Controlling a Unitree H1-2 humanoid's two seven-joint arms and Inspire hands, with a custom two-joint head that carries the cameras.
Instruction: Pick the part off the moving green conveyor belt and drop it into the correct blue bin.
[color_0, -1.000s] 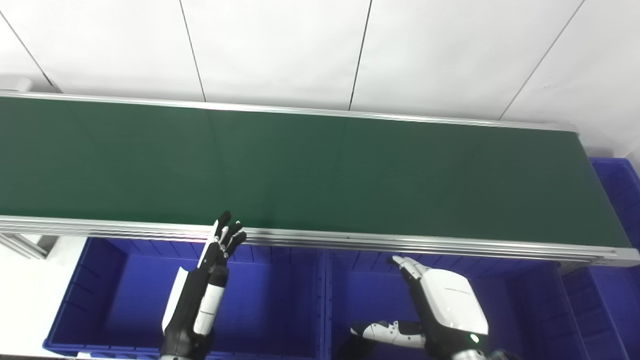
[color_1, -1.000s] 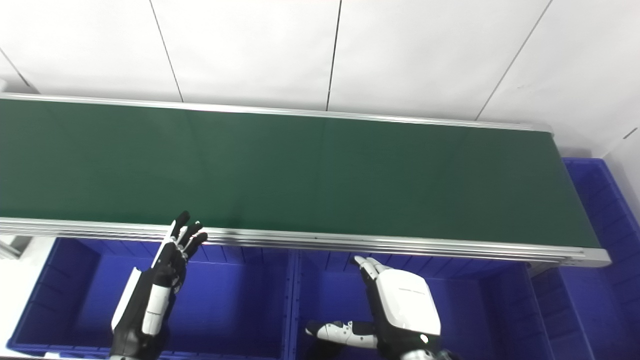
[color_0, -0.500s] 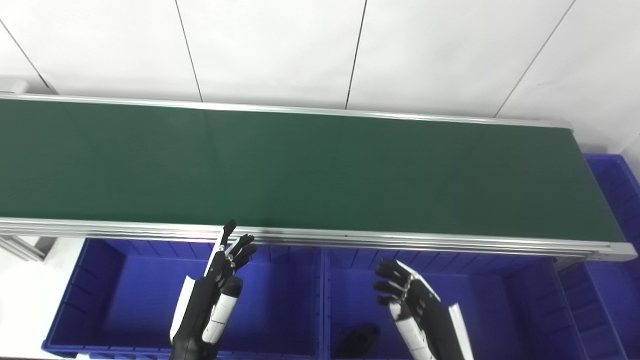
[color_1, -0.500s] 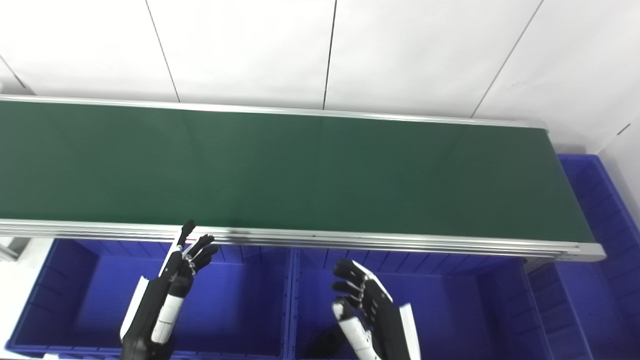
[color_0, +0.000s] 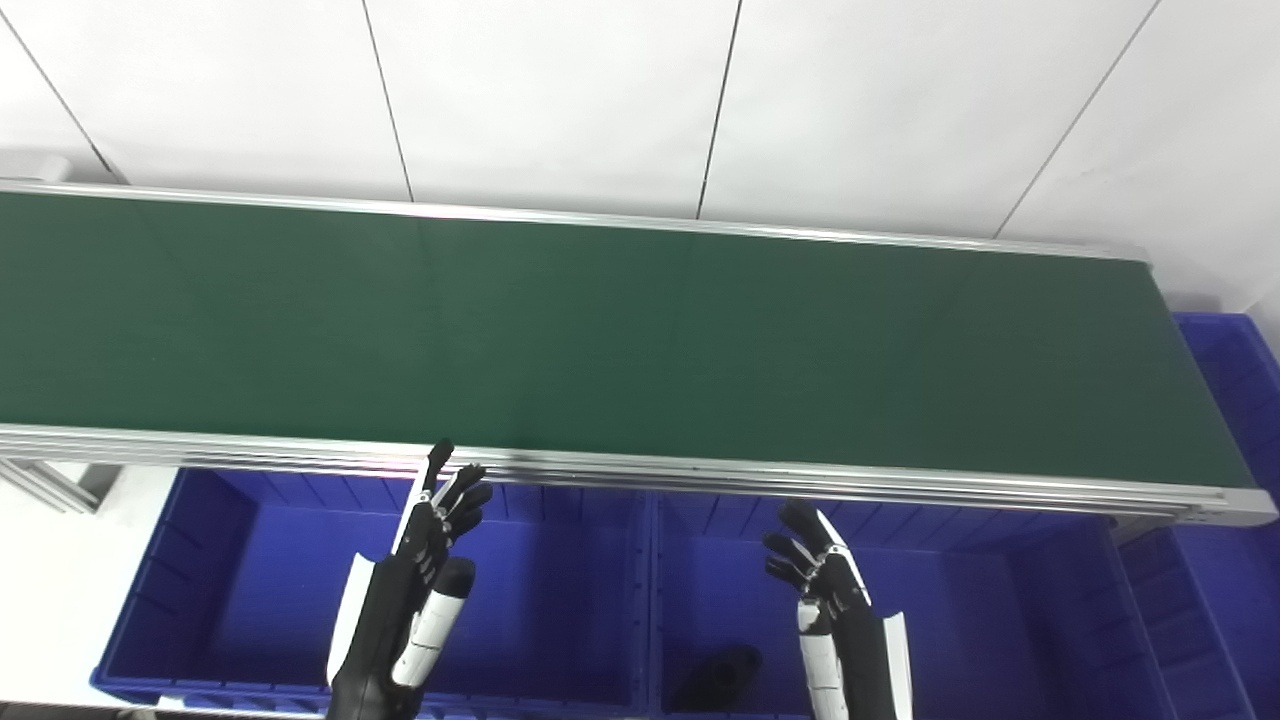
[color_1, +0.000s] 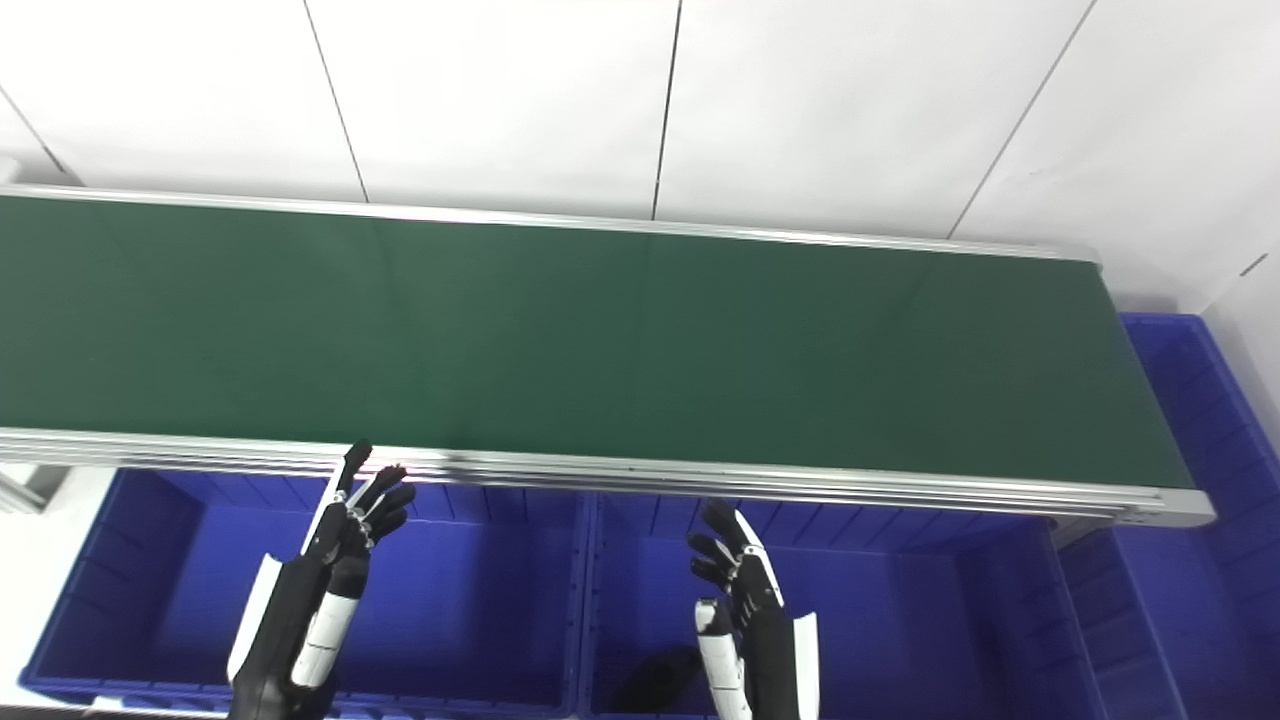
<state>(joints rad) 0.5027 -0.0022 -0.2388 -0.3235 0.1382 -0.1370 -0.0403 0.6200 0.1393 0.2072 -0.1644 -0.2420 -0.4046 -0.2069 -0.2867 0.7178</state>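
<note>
Left eye view: belt (color_0: 640, 340) bare, part (color_0: 722, 672) lies in bin (color_0: 1010, 600); both hands (color_0: 440, 520) (color_0: 815, 580) spread, empty. Next: wait for new part.

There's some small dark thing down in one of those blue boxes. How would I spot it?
Find the long green conveyor belt; two blue bins sit side by side below its near rail. In the right bin, low at its left corner beside the right hand, lies a small black part. The left bin shows none.
</note>
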